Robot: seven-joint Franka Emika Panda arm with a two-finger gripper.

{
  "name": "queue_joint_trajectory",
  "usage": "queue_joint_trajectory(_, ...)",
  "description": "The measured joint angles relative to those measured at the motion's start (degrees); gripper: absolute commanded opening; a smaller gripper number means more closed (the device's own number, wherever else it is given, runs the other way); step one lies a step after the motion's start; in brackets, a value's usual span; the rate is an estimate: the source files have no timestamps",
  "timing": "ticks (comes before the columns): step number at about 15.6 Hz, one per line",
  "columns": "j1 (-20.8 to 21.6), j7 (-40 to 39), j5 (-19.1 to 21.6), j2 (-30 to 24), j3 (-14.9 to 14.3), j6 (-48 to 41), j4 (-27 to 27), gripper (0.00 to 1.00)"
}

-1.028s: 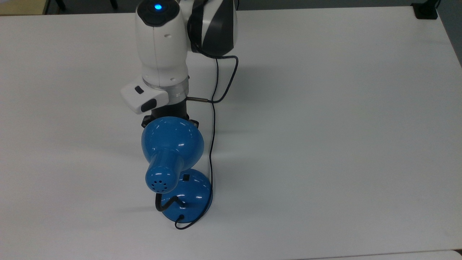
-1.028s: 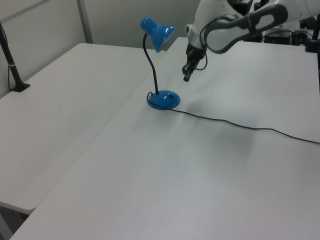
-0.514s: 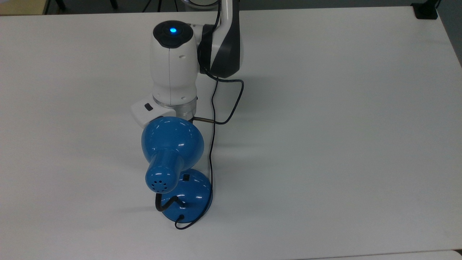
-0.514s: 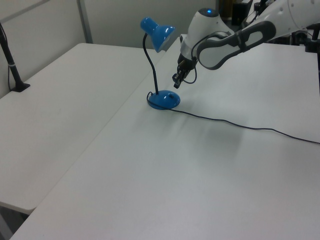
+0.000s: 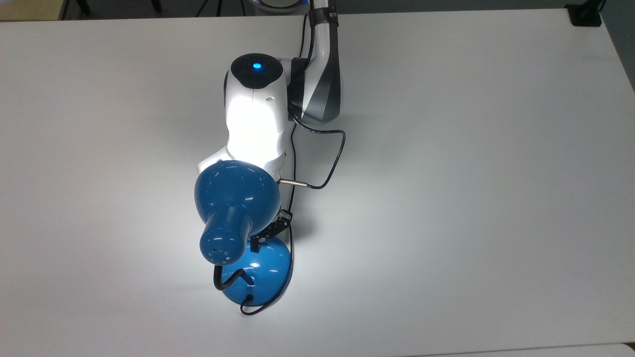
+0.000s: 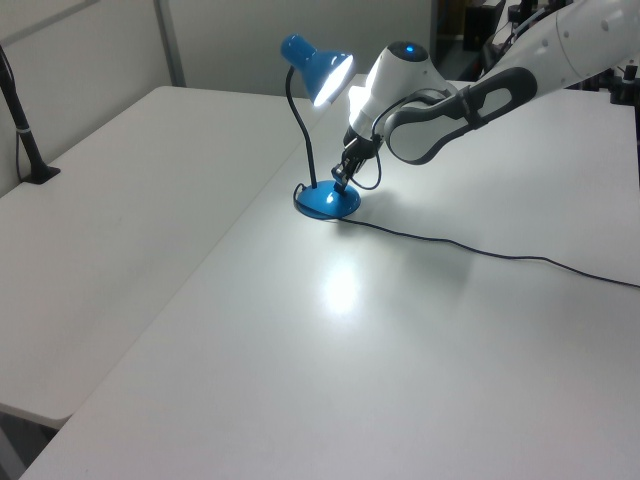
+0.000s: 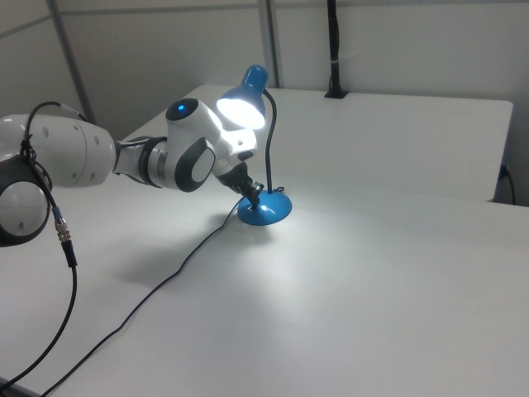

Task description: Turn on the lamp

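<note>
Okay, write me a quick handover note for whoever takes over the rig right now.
Gripper: fingertips down at the lamp's base, right where the switch sits.
Lamp: standing upright on the white table, shade glowing, with a bright patch of light on the tabletop beneath it. Its cord trails away across the table.
Done: the lamp is lit.
Left: probably just lift the arm clear of the base without snagging the cord.
</note>
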Motion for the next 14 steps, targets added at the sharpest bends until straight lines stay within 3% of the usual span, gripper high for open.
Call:
queue_joint_trajectory(9,0.0,2.1,0.0,-1.9,0.1,2.1,-0.2,0.0)
queue_joint_trajectory(11,0.0,1.4,0.0,-5.8,0.0,-2.6,-2.0,0.0)
queue_joint_trajectory(14,-0.4,-2.4,0.0,-14.6,-0.3,-20.2,-4.3,0.04)
